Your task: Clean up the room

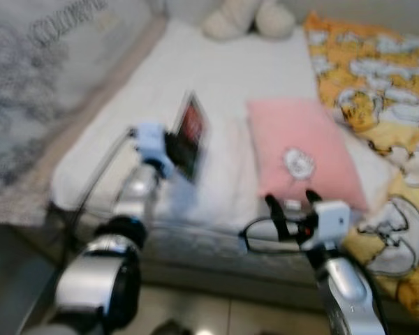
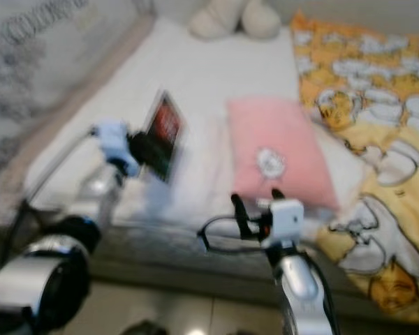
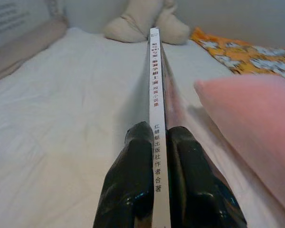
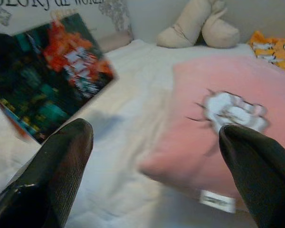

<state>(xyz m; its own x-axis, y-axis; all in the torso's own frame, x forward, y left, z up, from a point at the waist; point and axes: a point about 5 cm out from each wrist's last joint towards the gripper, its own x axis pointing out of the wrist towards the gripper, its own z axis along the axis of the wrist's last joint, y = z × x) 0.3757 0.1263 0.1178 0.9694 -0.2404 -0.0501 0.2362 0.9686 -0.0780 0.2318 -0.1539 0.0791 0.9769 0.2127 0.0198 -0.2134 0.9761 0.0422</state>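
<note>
My left gripper (image 1: 173, 148) is shut on a book (image 1: 191, 134) with a dark and red cover, held on edge above the white bed (image 1: 216, 77). In the left wrist view both black fingers (image 3: 133, 175) pinch the book's white spine (image 3: 155, 95). A pink pillow (image 1: 304, 153) with a small white picture lies on the bed to the right of the book. My right gripper (image 1: 293, 204) stands open at the pillow's near edge, one finger (image 4: 61, 166) on each side in the right wrist view, where the book (image 4: 47, 76) hangs off to the side.
A cream plush toy (image 1: 248, 17) sits at the head of the bed. An orange and white cartoon blanket (image 1: 384, 112) covers the bed's right side. A grey printed wall covering (image 1: 28, 77) runs along the left. Tiled floor (image 1: 216, 307) lies below the bed's near edge.
</note>
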